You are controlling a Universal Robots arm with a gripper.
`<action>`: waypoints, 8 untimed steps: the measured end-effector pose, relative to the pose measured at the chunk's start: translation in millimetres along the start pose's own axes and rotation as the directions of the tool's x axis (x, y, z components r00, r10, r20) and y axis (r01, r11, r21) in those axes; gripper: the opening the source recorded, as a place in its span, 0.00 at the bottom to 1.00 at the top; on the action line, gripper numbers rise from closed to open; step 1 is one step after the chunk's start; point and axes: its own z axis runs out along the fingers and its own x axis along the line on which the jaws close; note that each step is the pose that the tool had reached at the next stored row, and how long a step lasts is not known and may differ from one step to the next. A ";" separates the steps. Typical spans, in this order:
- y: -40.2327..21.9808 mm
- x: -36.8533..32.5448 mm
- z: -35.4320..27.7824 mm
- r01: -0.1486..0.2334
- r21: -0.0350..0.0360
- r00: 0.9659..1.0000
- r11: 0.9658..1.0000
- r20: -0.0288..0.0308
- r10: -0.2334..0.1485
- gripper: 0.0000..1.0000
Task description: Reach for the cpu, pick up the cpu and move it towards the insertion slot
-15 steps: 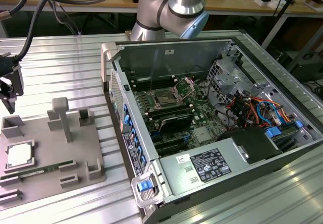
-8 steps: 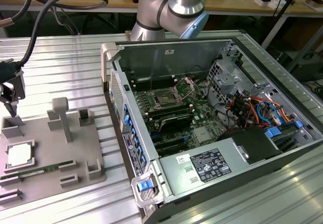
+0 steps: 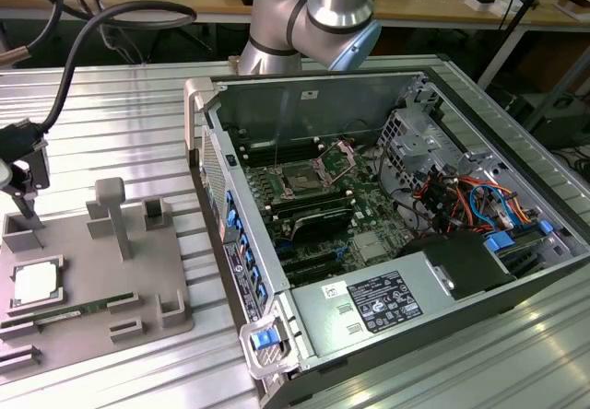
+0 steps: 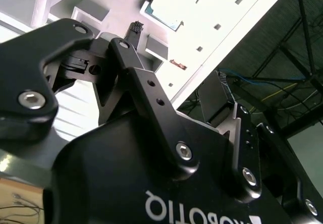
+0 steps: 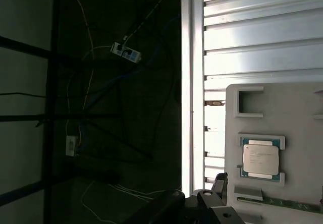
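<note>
**Hovering over the grey tray, cpu in its pocket**

Nearest to you in the exterior view, the grey tray [image 3: 69, 248] lies flat on the ribbed metal worktop [image 3: 138, 123]. Across the tray's middle you see the long green memory stick [image 3: 57, 315] in its groove. Just behind it, in the tray's square pocket, the cpu [image 3: 37, 283] lies flat with its silvery top up. The first wrist view shows it framed by the pocket's pale lips on two sides.

Your end effector [image 3: 25, 206] hangs over the tray's far corner on the exterior view's left, near the cpu but apart from it. You cannot tell how wide it stands.

Just beside the tray, on the exterior view's right, the open computer case [image 3: 304, 96] rests on the same worktop. Inside it, well apart from the tray, the insertion slot [image 3: 304, 179] shows its dark centre inside a shiny metal frame.

Beyond the tray, a black cable [image 3: 92, 31] loops above the worktop. The arm [image 3: 318, 8], with its blue-capped joint, rises farthest from the tray, behind the case.
</note>
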 end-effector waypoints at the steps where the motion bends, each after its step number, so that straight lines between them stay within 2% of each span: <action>1: -0.1 0.0 1.2 0.000 0.000 1.000 1.000 0.000 0.000 0.73; 8: -0.4 0.0 9.2 0.000 0.000 1.000 1.000 0.000 0.000 0.73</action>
